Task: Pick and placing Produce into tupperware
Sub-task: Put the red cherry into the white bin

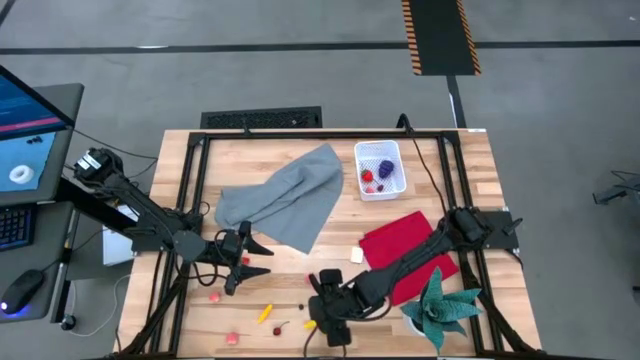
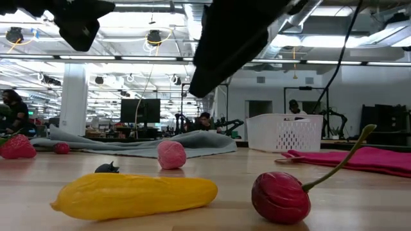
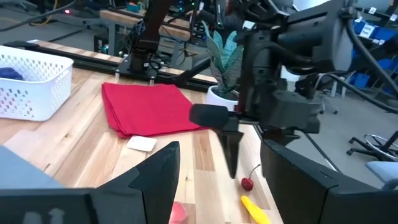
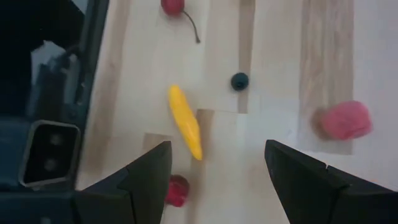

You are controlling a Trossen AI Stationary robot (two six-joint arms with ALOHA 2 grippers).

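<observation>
Two robot hands are hanging over the front of the wooden tabletop (image 1: 300, 150), both released and grasping nothing. The left hand (image 1: 248, 259) is hovering with its fingers spread beside the grey cloth (image 1: 285, 195). The right hand (image 1: 329, 322) is hanging just above the front edge, its fingers parted over a yellow toy piece (image 4: 185, 122); a dark blueberry (image 4: 239, 81), a pink berry (image 4: 346, 119), a red berry (image 4: 176, 190) and a cherry (image 4: 173, 7) are lying around it on the wood. Seen from table height, the cherry (image 2: 281, 196) and the yellow piece (image 2: 133, 195) are lying side by side, apart, with the pink berry (image 2: 171, 154) farther back. More loose produce is lying at the front left: a red berry (image 1: 213, 295) and a pink one (image 1: 232, 339). The white perforated tub (image 1: 380, 170) is standing well apart toward the back, already holding a purple grape bunch (image 1: 386, 168) and a red berry (image 1: 367, 177). A red cloth (image 1: 405, 245), a small flat white card (image 1: 356, 255) and a potted plant (image 1: 438, 305) are sitting to the right.
</observation>
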